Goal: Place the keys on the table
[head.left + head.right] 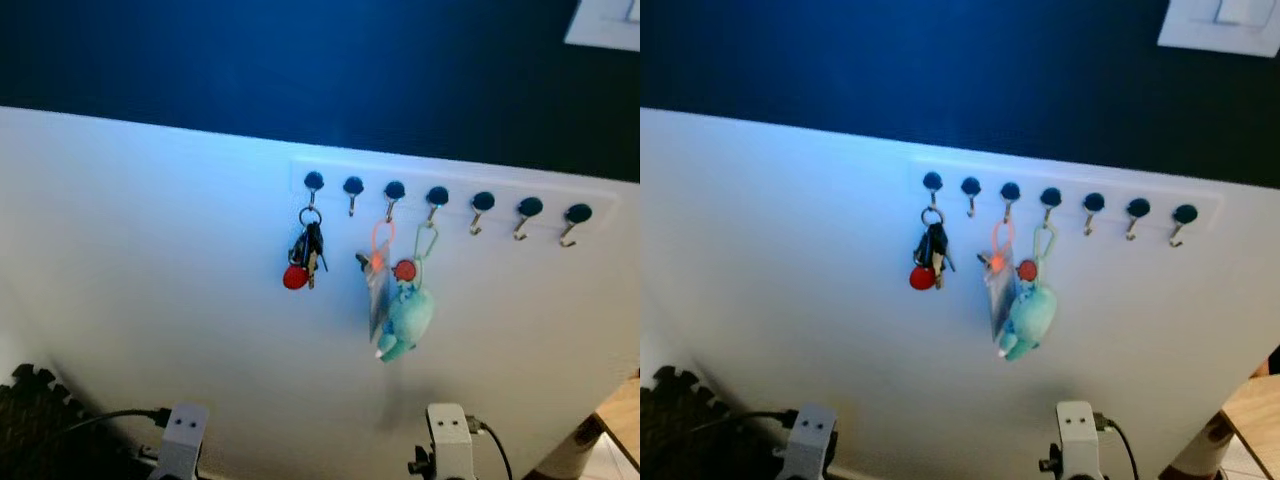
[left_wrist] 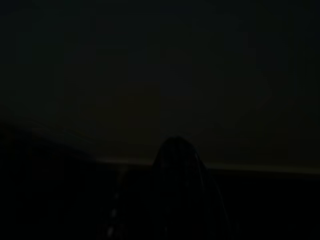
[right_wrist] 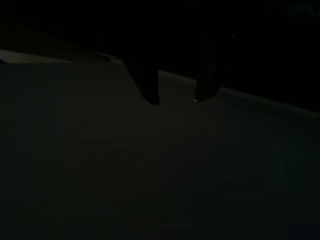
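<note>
A bunch of keys point(image 1: 305, 256) with a red round fob hangs from the leftmost hook of a white hook rail point(image 1: 445, 200) on the white wall panel. Two hooks to the right hang an orange loop with a card point(image 1: 378, 285) and a teal plush keyring point(image 1: 408, 318) with a red tag. My two light grey arms, left point(image 1: 181, 440) and right point(image 1: 449, 438), sit low at the bottom edge, well below the keys. In the very dark right wrist view my right gripper point(image 3: 177, 97) has its two fingertips apart with nothing between them. The left wrist view is almost black, with one dim shape point(image 2: 177, 165).
Several hooks point(image 1: 528, 212) on the right of the rail are bare. A dark wall rises above the white panel, with a white plate point(image 1: 605, 25) at top right. A black foam mat point(image 1: 30, 410) lies at lower left, a wooden table's corner point(image 1: 620, 415) at lower right.
</note>
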`<state>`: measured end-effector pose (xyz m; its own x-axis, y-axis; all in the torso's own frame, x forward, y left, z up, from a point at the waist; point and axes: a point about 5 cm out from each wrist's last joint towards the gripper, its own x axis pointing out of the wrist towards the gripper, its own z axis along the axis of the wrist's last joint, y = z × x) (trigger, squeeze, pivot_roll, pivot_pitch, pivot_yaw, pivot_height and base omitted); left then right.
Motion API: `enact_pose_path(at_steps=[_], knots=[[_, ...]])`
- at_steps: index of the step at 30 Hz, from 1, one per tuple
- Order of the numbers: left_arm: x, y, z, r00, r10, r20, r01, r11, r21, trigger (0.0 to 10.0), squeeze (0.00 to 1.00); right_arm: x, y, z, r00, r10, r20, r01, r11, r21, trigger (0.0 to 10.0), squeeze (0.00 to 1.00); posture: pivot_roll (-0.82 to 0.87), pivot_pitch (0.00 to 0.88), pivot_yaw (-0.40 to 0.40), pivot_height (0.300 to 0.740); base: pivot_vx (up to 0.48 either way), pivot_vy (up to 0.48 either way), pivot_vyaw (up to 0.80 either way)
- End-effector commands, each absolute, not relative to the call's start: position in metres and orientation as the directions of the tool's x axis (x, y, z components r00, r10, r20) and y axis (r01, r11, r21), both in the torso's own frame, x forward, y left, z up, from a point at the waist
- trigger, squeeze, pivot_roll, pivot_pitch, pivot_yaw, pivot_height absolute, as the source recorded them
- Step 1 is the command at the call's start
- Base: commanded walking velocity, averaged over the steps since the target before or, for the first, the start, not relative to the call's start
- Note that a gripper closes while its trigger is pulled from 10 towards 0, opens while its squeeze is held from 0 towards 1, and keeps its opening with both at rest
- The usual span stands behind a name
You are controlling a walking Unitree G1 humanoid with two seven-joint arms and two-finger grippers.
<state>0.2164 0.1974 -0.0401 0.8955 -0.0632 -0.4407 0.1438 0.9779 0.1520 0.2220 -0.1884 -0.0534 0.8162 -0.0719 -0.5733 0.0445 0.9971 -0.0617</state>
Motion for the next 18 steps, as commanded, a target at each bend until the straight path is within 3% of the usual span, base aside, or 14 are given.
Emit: enact_pose_path(at_steps=[1, 18], knots=[[0.2167, 0.1973, -0.0405, 0.891, -0.07, -0.449, 0.147, 0.979, 0.139, 10.0, 0.0, 0.2163, -0.1903, -0.0569, 0.803, -0.08, -0.591, 0.059, 0.997, -0.055, 10.0, 0.0, 0.11, 0.012, -0.054, 0.74, 0.0, 0.0, 0.0], [0.2152, 0.1965, -0.0416, 0.887, -0.074, -0.456, 0.147, 0.981, 0.127, 10.0, 0.0, 0.2167, -0.19, -0.0568, 0.804, -0.077, -0.59, 0.061, 0.997, -0.046, 10.0, 0.0, 0.11, 0.017, -0.058, 0.74, -0.028, 0.0, 0.0]])
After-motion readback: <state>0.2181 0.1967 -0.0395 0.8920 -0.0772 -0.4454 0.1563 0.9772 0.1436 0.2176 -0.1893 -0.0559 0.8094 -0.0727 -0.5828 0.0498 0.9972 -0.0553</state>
